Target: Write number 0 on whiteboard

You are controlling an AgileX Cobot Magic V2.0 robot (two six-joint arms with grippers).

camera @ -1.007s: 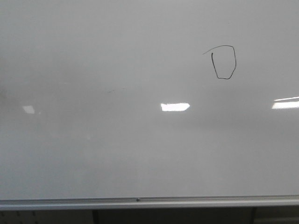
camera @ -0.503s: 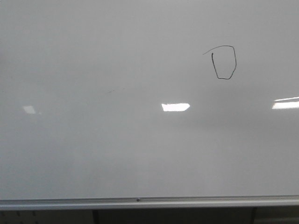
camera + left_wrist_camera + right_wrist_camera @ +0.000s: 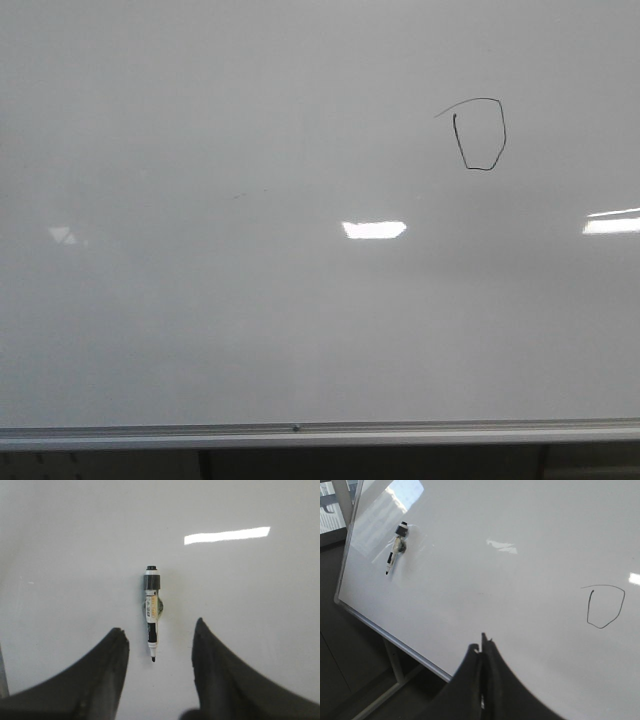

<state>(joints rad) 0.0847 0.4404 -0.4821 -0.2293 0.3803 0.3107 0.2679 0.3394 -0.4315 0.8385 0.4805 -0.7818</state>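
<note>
Number 0 (image 3: pixel 481 134) sat at 2 o'clock on whiteboard (image 3: pixel 300 320). Left gripper (image 3: pixel 159 645) gaped empty over marker (image 3: pixel 151 612); right gripper (image 3: pixel 481 652) pinched closed, empty.

surface: large glossy white-grey whiteboard (image 3: pixel 250 320), silver aluminium rail (image 3: pixel 320 433) along bottom edge | on it: thin black hand-drawn angular loop, the number 0 (image 3: pixel 484 135), upper right | black-and-white marker pen (image 3: pixel 151 615) stuck on board, uncapped tip toward the rail
</note>
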